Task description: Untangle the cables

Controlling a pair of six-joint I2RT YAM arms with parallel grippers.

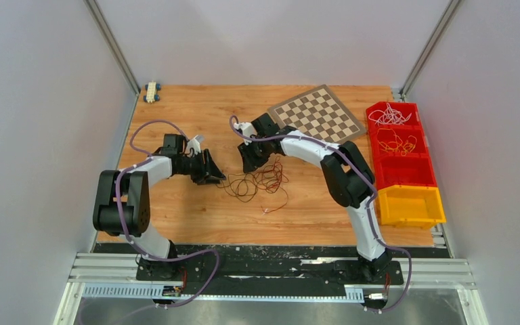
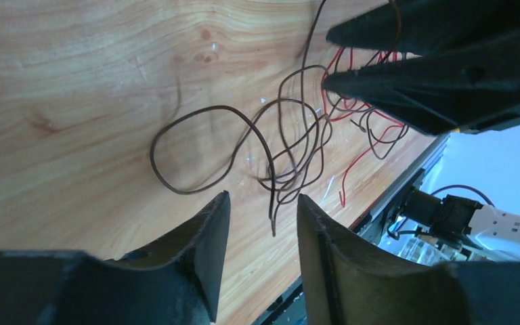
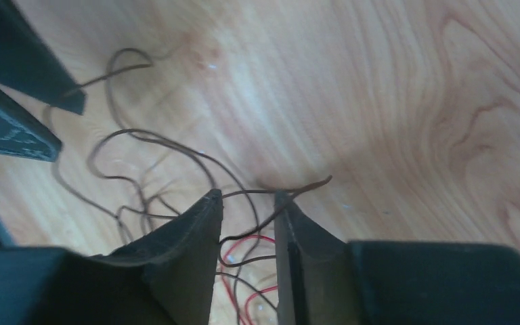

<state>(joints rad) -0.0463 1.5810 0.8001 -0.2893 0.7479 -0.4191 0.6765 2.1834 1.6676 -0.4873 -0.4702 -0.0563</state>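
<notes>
The cables (image 1: 257, 181), thin dark brown and red wires, lie in a loose tangle on the wooden table between my two grippers. My left gripper (image 1: 215, 177) sits low at the tangle's left edge. Its jaws are open (image 2: 263, 203), with a loose brown wire end (image 2: 273, 223) raised off the table between the tips. My right gripper (image 1: 249, 164) is at the tangle's upper side. Its jaws are open (image 3: 247, 196) and straddle several brown strands (image 3: 264, 220) and a red loop (image 3: 244, 254). More brown loops (image 2: 196, 152) spread out on the wood.
A chessboard (image 1: 317, 113) lies at the back right. Red bins at the right edge hold white wires (image 1: 389, 115) and yellow-orange wires (image 1: 396, 142); a third red bin (image 1: 406, 170) and a yellow bin (image 1: 409, 205) follow. A small toy block (image 1: 152, 91) is at back left.
</notes>
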